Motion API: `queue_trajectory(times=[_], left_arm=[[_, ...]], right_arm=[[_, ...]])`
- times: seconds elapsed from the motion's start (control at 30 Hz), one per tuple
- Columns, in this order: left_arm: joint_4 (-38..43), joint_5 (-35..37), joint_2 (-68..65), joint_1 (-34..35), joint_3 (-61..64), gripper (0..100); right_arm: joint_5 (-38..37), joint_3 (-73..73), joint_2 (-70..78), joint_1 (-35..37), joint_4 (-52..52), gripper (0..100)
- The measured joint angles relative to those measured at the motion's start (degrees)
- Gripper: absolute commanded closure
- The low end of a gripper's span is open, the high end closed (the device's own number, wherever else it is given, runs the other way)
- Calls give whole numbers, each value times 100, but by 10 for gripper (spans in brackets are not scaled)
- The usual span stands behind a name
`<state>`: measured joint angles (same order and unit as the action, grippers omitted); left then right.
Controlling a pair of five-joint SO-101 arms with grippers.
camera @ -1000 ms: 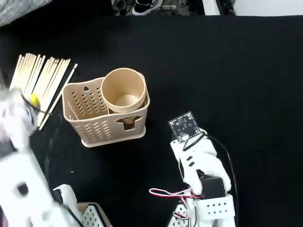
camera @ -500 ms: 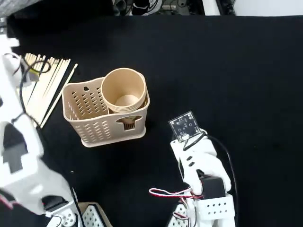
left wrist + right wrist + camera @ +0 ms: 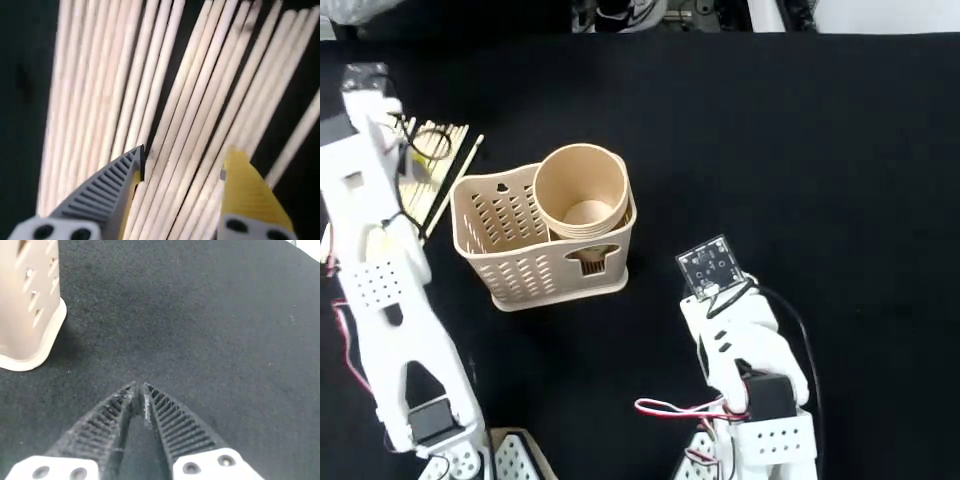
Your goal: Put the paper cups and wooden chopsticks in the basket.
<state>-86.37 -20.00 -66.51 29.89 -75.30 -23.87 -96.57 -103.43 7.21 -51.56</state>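
Left gripper, jaws wide, hangs over the loose wooden chopsticks near the worktop's far left corner, paper cups already in the basket alongside; closing across so many sticks could scatter several.

Black-covered table, wooden chopsticks fanned flat near one side, beige basket standing just beside them
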Motion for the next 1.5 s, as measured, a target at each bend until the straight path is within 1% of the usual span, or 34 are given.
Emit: queue_trajectory(times=[0.13,0.2,0.3,0.33,0.37,0.43,0.67,0.77,0.83,1.1,1.4,1.5], left_arm=[[-167,-18,-897,-9,-923,762],[-352,-18,-1116,-9,-1345,828],[-659,-18,-1257,-53,-1714,972],[-756,-18,-1275,-70,-1758,974],[-826,-18,-1275,-114,-1837,953],[-941,-26,-1284,-176,-1873,976],[-1143,-35,-1187,-193,-1864,973],[-1380,-18,-967,-193,-1846,973],[-1389,-9,-721,-185,-1846,973],[-1415,571,422,-185,-1846,973],[-1424,1591,1538,-185,-1846,973],[-1451,1767,1943,-185,-1846,973]], right_arm=[[0,0,0,0,0,986],[0,0,0,0,0,986],[0,0,0,0,0,986],[0,0,0,0,0,986],[0,0,0,0,0,986],[0,0,0,0,0,986],[0,0,0,0,0,986],[0,0,0,0,0,986],[0,0,0,0,0,986],[0,0,0,0,0,986],[0,0,0,0,0,986],[0,0,0,0,0,986]])
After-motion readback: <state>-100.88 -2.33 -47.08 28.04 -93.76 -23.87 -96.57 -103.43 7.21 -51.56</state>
